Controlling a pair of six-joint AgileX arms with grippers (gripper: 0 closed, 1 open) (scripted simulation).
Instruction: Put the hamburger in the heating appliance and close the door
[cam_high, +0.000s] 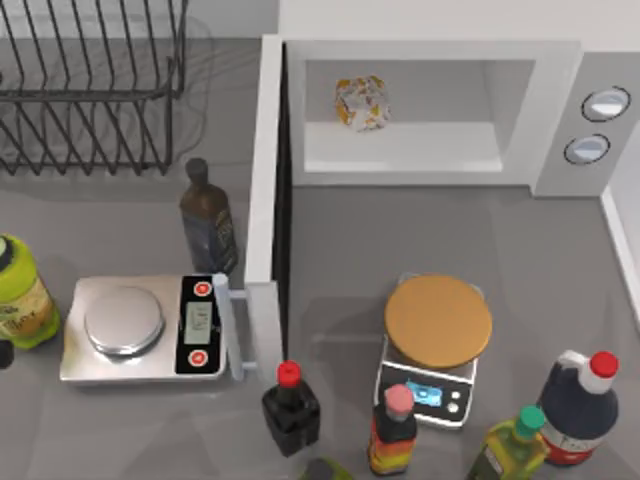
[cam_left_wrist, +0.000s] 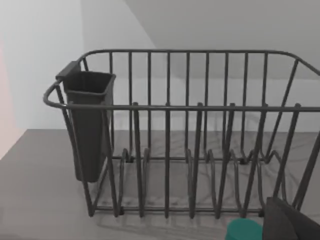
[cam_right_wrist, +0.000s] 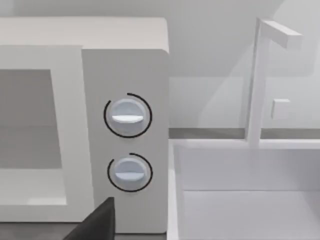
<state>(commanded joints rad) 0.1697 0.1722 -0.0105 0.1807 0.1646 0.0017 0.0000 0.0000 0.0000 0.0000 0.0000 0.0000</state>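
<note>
The hamburger (cam_high: 361, 103), a small cream lump with orange patches, lies inside the cavity of the white heating appliance (cam_high: 560, 110), toward its left side. The door (cam_high: 265, 200) stands swung wide open toward the table's front, seen edge-on, with its pale bar handle (cam_high: 228, 325) near the silver scales. The right wrist view faces the appliance's grey panel (cam_right_wrist: 125, 65) and its two round knobs, with a dark piece of my right gripper (cam_right_wrist: 97, 222) at the frame's edge. A dark piece of my left gripper (cam_left_wrist: 290, 222) shows before the wire rack (cam_left_wrist: 190, 140).
A wire dish rack (cam_high: 90, 90) fills the back left. A dark bottle (cam_high: 208, 225), silver scales (cam_high: 140, 328) and a yellow-green bottle (cam_high: 20, 295) stand left of the door. A second scale bearing a tan disc (cam_high: 438, 320) and several bottles line the front right. A white sink (cam_right_wrist: 240, 200) borders the right.
</note>
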